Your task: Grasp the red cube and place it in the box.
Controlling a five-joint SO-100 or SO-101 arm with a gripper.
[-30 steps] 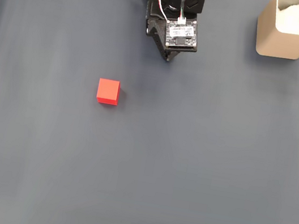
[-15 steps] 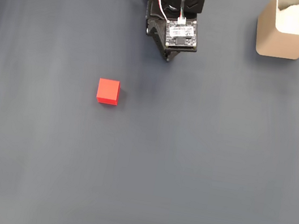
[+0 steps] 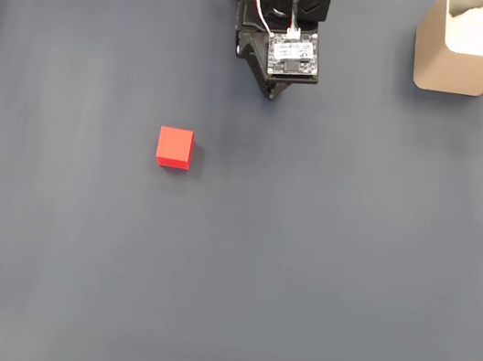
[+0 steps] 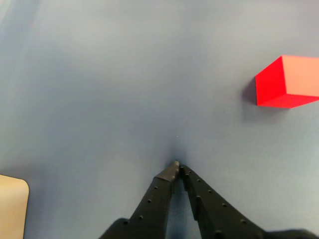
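The red cube (image 3: 175,147) lies on the dark grey mat left of centre in the fixed view; the wrist view has the red cube (image 4: 289,81) at its right edge. The beige box (image 3: 471,47) stands at the top right corner, with something white inside. A corner of the box (image 4: 12,206) shows at the wrist view's lower left. My gripper (image 3: 272,91) hangs folded at the top centre, well apart from both. In the wrist view the gripper (image 4: 177,166) is shut, its black fingertips touching with nothing between them.
The dark grey mat (image 3: 300,274) covers the whole table. The arm's base and wrist board (image 3: 290,54) sit at the top centre edge.
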